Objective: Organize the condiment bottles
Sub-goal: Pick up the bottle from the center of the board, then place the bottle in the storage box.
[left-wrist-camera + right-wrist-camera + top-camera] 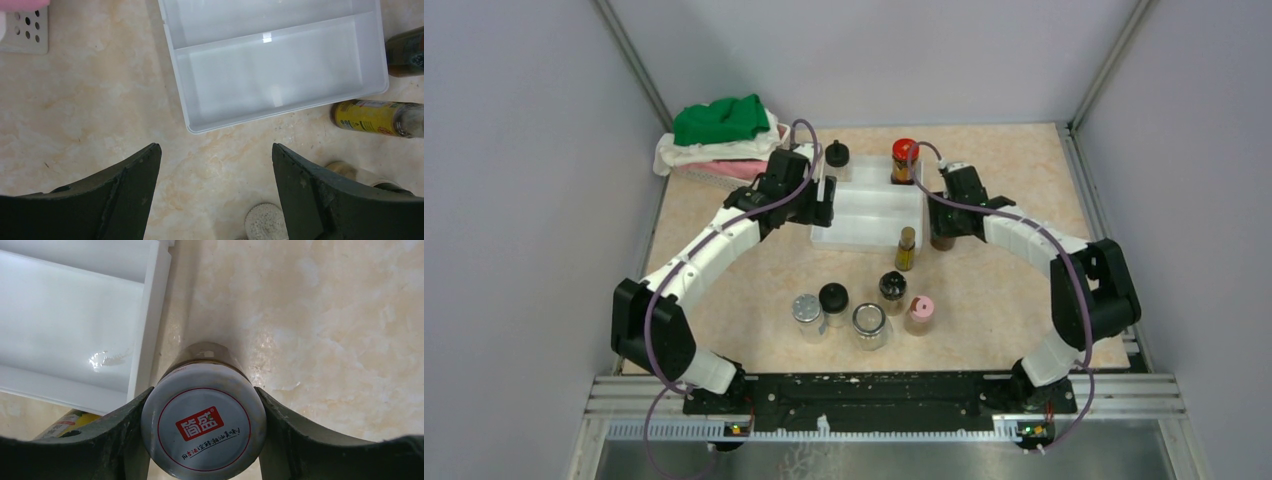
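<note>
A white stepped tray [864, 222] sits mid-table. A black-capped bottle [836, 155] and a red-capped jar [904, 160] stand at its back. My right gripper [944, 228] is shut on a jar with a white-red cap [202, 432], just right of the tray [75, 330]. My left gripper [822, 203] is open and empty at the tray's left side [215, 150]. A slim amber bottle [906, 248] stands in front of the tray and shows in the left wrist view [372, 117]. Several jars stand nearer: silver-capped [807, 315], black-capped [833, 298], silver-lidded [870, 325], black-capped [892, 286], pink-capped [920, 313].
A pile of green and white cloth [722, 125] lies on a white perforated basket [724, 170] at the back left, close to my left arm. Grey walls enclose the table on three sides. A corner of the basket shows in the left wrist view [25, 30].
</note>
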Robot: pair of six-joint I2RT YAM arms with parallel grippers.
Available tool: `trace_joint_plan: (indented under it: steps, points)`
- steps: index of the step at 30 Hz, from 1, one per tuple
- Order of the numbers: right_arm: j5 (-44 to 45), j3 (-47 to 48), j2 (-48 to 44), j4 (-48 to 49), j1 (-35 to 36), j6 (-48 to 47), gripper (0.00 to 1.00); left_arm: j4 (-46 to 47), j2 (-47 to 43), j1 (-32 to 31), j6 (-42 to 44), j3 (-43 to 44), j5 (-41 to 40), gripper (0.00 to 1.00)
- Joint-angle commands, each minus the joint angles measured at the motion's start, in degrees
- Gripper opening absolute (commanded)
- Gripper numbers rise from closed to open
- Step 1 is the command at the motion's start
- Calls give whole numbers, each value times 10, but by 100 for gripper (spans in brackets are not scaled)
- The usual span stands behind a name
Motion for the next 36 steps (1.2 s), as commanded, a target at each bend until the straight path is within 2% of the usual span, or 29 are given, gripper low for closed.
trace_joint_plan:
  steps: [1,6,15,30,36]
  points:
    - [15,43,-62,9,4,-9,0,13,-17,0,-2,-3,5,87]
    - [4,107,-64,-15,4,-18,0,3,-13,0,-2,-1,9,87]
    - [-54,183,-10,31,5,-22,0,-7,-12,0,-2,0,7,87]
    - [-149,177,122,183,10,28,0,-21,-14,0,10,20,5,87]
    - [-118,211,156,148,17,15,0,-20,-5,1,8,29,15,86]
